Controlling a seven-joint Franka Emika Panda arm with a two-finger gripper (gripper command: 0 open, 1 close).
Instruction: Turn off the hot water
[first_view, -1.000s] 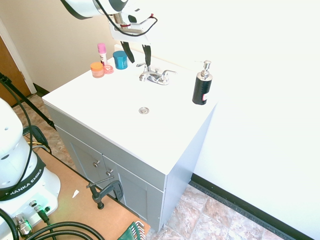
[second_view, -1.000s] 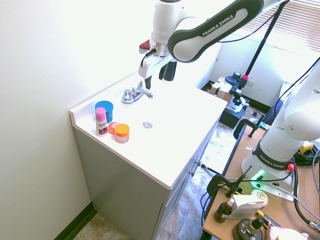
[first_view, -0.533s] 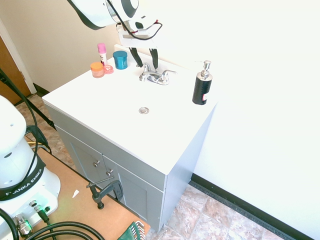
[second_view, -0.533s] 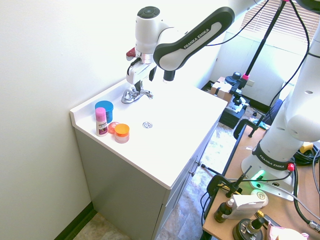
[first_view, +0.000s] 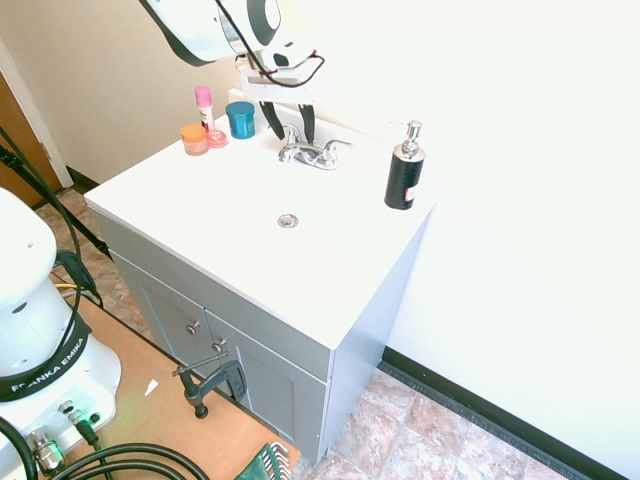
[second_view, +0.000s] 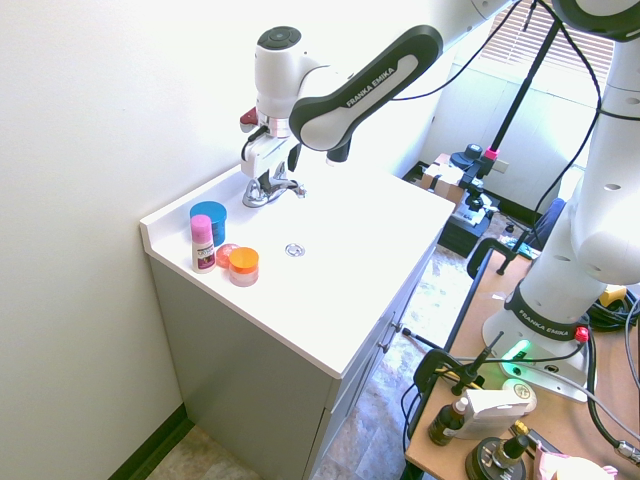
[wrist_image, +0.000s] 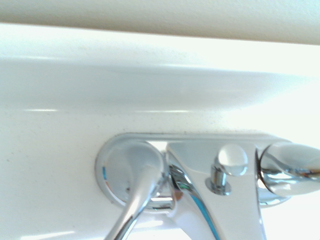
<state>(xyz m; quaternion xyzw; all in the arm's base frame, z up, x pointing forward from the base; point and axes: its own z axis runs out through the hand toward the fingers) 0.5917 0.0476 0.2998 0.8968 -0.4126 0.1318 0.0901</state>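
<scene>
- Hovering right at the faucet (first_view: 322, 158), the open gripper (first_view: 294, 138) has its fingers spread wide, nothing clamped; the left chrome lever (first_view: 291, 134) is just below, on the jar side (can't tell if they touch).
- Blue jar (first_view: 241, 120), orange-lidded jar (first_view: 195, 140), small pink container (first_view: 218, 139) and pink-capped bottle (first_view: 205, 108) sit near that side, contents hidden.
- Black soap dispenser (first_view: 404, 176) stands past the right lever (first_view: 340, 145).
- Drain (first_view: 288, 221) sits out front.
</scene>
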